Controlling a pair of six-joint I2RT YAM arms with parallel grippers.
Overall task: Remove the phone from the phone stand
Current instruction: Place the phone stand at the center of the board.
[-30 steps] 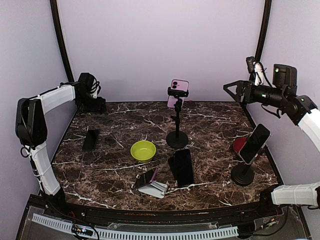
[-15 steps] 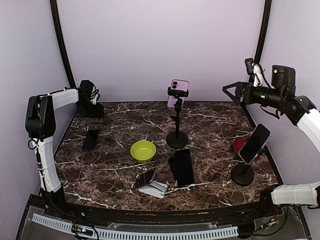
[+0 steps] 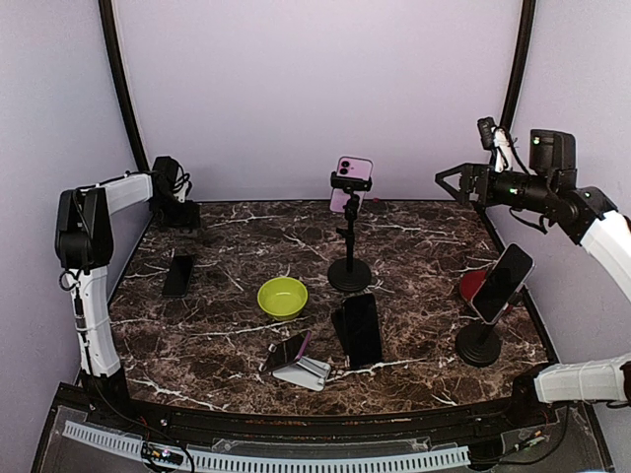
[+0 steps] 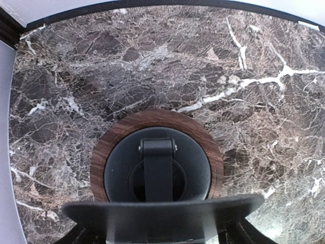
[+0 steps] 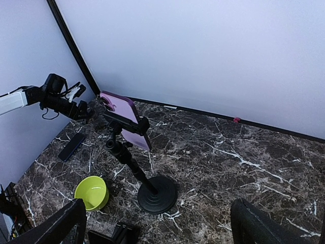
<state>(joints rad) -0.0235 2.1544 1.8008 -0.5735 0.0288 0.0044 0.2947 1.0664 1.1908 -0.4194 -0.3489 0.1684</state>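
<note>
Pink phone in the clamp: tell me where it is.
In the top view the pink phone is clamped atop the tall black stand, far centre, just behind and right of the green bowl.

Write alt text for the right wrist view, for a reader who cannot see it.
A purple phone sits clamped atop a tall black phone stand on a dark marble table, framed by the wide-open right gripper. A lime-green bowl sits lower left; the left arm shows along the far-left wall.
</note>
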